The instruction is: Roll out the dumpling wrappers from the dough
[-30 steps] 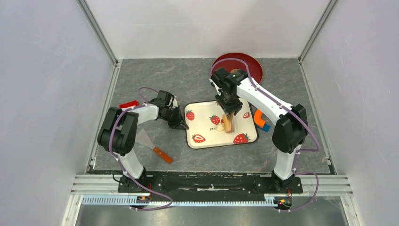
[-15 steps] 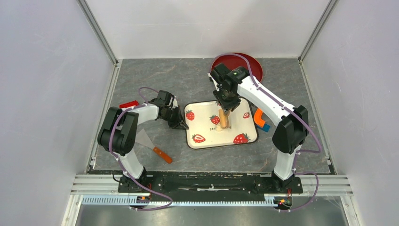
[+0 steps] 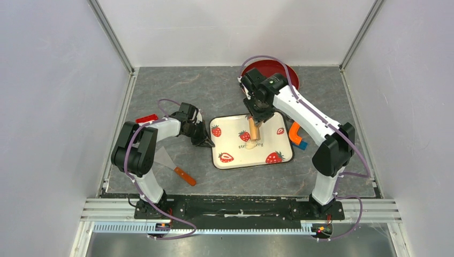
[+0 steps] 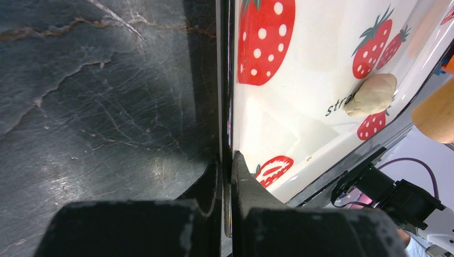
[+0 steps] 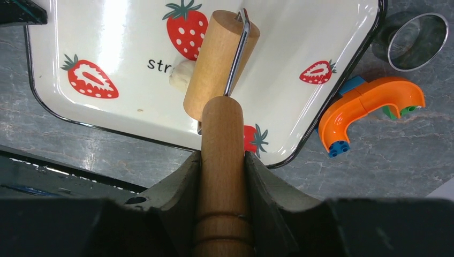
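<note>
The right gripper (image 5: 222, 155) is clamped on the wooden handle of a roller (image 5: 219, 64), a finger on each side. The handle runs straight out between the jaws, and a metal bracket carries the drum ahead of the fingertips, so pushing the wrist should run the drum across the work. Just ahead of the gripper and below the raised drum's left side in the wrist view lies the dough (image 5: 182, 75), a small pale lump and not yet a flat disc. It sits on the white strawberry tray (image 5: 321, 32), beside the printed letters. No dumpling wrappers show anywhere, so I judge the rolling is barely begun.

To the right of this gripper, off the tray, sit an orange curved block (image 5: 369, 104) and, farther out, a metal ring cutter (image 5: 417, 35).

The left gripper (image 4: 227, 160) is pinched shut on the tray's rim with one finger outside it and one inside, most likely to keep the tray from sliding under the roller. The dough (image 4: 372, 93) lies well across the tray from it.

The drum covers part of the lump, but it hangs above the dough and does not press on it. The arm hides much of the red plate (image 3: 284, 72) behind.
</note>
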Controlling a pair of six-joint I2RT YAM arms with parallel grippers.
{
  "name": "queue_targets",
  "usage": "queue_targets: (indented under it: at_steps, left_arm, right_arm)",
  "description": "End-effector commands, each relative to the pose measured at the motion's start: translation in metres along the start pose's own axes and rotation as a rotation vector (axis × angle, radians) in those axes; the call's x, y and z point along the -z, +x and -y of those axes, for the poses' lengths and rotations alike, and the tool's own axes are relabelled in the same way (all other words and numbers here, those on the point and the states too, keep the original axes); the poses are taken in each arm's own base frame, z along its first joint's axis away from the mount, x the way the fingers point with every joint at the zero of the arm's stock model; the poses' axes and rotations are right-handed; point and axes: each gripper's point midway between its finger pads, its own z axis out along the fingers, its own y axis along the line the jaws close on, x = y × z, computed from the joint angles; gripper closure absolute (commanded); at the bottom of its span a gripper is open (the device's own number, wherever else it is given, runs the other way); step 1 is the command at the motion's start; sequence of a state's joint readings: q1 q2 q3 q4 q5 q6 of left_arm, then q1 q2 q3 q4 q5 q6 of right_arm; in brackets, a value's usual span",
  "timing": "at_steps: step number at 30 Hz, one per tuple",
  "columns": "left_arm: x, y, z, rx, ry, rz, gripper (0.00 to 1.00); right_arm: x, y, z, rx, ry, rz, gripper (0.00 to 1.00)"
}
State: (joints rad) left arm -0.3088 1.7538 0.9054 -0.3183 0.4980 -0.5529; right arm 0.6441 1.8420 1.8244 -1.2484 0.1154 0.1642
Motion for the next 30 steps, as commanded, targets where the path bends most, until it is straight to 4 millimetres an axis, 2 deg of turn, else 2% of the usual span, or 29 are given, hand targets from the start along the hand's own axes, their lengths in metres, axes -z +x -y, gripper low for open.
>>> queue_targets:
  at_steps: [1,6,12,21,30]
  left_arm:
    - [-0.014,0.022,-0.037,0.005,-0.167,-0.057,0.98]
    - [-0.015,0.023,-0.038,0.004,-0.168,-0.060,0.98]
    - [-0.016,0.023,-0.039,0.002,-0.172,-0.061,0.98]
    - [-0.017,0.023,-0.039,0.001,-0.173,-0.065,0.98]
    - [-0.018,0.022,-0.038,0.001,-0.173,-0.064,0.98]
  right_arm:
    - [0.031,-0.015,0.000,-0.013,-0.019,0.115,1.00]
    - [0.014,0.001,-0.014,0.005,-0.090,0.039,1.00]
    - [-0.005,0.017,-0.013,0.024,-0.080,-0.026,1.00]
    - [-0.018,0.013,-0.018,0.021,-0.095,-0.029,1.00]
    - [-0.030,0.028,-0.023,0.033,-0.098,-0.074,1.00]
